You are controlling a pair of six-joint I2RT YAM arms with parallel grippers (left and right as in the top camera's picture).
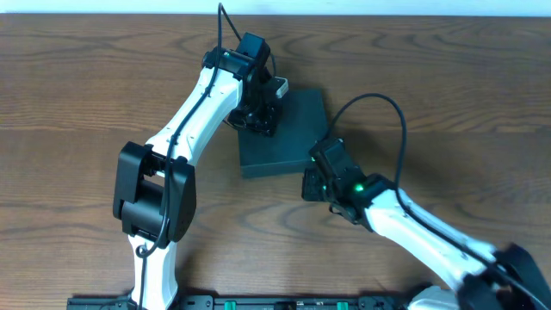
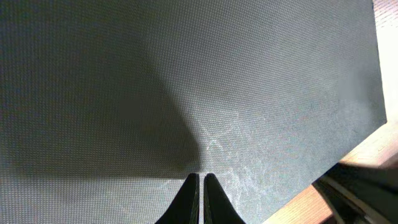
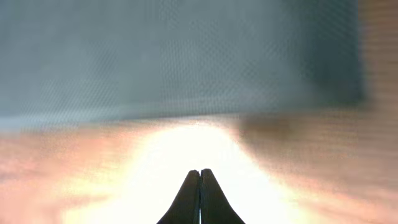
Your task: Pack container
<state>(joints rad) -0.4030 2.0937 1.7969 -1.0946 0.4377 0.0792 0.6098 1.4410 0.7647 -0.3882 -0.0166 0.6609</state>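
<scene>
The container point(image 1: 288, 138) is a dark charcoal, flat, roughly square box lying closed on the wooden table. My left gripper point(image 1: 261, 116) is over its far left part, shut and empty, fingertips point(image 2: 201, 178) pressed close to the matte lid point(image 2: 186, 81). My right gripper point(image 1: 312, 182) is at the box's near right corner, shut and empty, its fingertips point(image 3: 199, 172) over the glaring table just short of the box's edge point(image 3: 174, 68).
The wooden table point(image 1: 77, 95) extends all around the box. A strip of table point(image 2: 367, 149) shows past the lid's edge in the left wrist view. The arm bases stand along the near edge point(image 1: 258, 301).
</scene>
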